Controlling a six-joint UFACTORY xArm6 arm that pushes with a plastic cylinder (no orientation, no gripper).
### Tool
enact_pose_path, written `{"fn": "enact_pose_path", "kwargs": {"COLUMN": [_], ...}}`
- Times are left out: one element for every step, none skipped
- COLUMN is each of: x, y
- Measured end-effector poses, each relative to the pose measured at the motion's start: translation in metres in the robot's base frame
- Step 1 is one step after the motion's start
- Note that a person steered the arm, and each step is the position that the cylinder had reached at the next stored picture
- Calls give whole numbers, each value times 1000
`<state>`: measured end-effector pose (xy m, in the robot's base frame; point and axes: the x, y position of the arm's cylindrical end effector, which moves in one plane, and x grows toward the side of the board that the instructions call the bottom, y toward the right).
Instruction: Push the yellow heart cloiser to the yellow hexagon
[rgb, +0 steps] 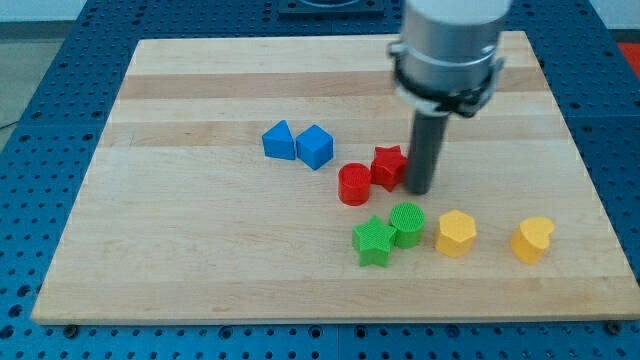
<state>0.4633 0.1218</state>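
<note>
Wooden board (200, 90): two blue, red, green, yellow blocks.

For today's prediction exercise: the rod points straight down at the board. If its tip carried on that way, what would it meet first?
My tip would meet only the wooden board, which it seems already to touch; the red star sits just to the view's left.

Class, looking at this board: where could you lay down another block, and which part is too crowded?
Free: the board left of the blue blocks; the gap between yellow hexagon and yellow heart. Crowded: around my tip, beside the red star.
</note>
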Motion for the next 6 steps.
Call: {"fn": "enact_pose_path", "kwargs": {"x": [-10, -4, 21, 76, 106, 120], "y": [83, 137, 176, 178, 162, 133]}}
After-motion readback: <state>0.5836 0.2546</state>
